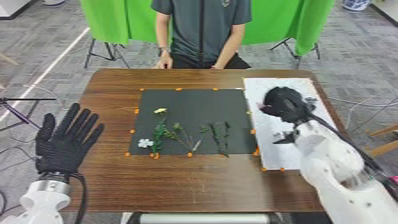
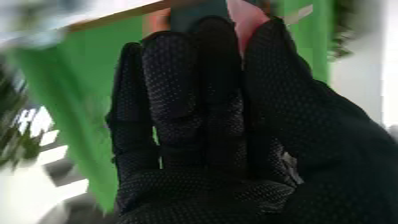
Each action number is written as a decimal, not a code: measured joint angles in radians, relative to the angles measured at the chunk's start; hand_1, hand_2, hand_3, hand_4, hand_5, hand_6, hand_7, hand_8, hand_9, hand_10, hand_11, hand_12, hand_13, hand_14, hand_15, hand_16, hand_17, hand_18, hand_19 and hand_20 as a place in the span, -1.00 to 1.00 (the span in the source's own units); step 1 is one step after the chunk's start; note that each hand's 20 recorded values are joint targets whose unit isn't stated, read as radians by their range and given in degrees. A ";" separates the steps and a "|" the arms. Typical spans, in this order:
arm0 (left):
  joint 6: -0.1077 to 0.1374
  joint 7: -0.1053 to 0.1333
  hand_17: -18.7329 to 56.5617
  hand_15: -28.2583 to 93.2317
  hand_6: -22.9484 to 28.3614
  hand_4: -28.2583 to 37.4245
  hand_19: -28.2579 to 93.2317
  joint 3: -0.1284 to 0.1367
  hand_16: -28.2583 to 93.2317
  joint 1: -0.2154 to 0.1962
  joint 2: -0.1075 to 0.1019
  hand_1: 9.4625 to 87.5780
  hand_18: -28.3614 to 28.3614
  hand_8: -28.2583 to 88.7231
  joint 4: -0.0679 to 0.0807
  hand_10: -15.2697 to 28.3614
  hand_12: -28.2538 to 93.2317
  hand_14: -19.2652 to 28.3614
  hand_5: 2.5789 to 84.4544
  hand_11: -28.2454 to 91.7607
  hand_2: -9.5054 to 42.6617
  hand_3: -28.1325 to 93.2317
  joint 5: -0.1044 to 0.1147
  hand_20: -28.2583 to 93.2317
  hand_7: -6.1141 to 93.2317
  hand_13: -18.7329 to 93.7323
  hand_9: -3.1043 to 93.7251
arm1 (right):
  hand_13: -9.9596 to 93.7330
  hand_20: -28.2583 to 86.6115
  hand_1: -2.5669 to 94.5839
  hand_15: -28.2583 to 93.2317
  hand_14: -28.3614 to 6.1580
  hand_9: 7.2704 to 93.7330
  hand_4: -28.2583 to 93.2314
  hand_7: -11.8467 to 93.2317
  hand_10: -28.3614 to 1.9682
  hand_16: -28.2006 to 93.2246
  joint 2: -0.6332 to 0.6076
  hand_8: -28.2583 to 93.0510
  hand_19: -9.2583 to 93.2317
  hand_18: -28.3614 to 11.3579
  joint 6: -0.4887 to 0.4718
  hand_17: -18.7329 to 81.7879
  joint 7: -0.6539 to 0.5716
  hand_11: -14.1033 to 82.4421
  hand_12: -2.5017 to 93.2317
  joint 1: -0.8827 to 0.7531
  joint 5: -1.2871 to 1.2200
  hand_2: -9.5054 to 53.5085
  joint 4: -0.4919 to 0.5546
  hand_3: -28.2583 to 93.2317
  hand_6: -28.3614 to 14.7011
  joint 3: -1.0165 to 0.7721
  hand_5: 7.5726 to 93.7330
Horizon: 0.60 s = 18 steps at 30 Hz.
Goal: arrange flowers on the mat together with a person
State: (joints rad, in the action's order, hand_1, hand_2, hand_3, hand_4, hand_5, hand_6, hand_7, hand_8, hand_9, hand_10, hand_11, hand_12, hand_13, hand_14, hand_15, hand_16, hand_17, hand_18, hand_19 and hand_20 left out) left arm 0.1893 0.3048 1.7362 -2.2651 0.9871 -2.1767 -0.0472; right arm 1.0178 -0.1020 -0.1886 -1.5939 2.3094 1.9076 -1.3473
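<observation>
The black-gloved right hand, over the white rectangular mat near the right edge of the brown wooden surface, had its fingers clamped on a pink flower, which needed light pressure and gentle lowering onto the dark rectangular mat.

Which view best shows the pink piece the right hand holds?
The right wrist view: there the pink piece is large, pinched between thumb and fingers of the right hand. The head view gives a small pink speck at the hand's edge.
</observation>
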 measured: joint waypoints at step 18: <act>0.005 -0.006 -0.60 -0.34 0.14 -1.00 -0.17 -0.026 -0.59 0.021 -0.009 -0.61 0.42 -0.64 0.011 0.27 -0.41 0.28 -0.08 -0.35 0.06 0.54 0.008 -0.34 -0.78 -0.20 -0.22 | 0.47 -0.05 0.21 0.42 0.10 0.69 -1.00 -0.04 0.22 0.05 0.268 -0.56 0.55 -0.50 -0.275 -0.05 0.082 -0.18 0.04 0.385 0.096 -0.92 -0.222 0.59 0.37 0.379 0.46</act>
State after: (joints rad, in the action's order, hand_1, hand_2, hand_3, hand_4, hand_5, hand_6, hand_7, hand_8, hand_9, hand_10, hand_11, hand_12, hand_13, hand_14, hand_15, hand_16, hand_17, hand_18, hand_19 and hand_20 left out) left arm 0.1939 0.2985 1.7102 -2.2436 0.9782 -2.1662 -0.0393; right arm 1.2857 -0.3771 -0.1066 -1.2087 2.4049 1.6859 -0.9687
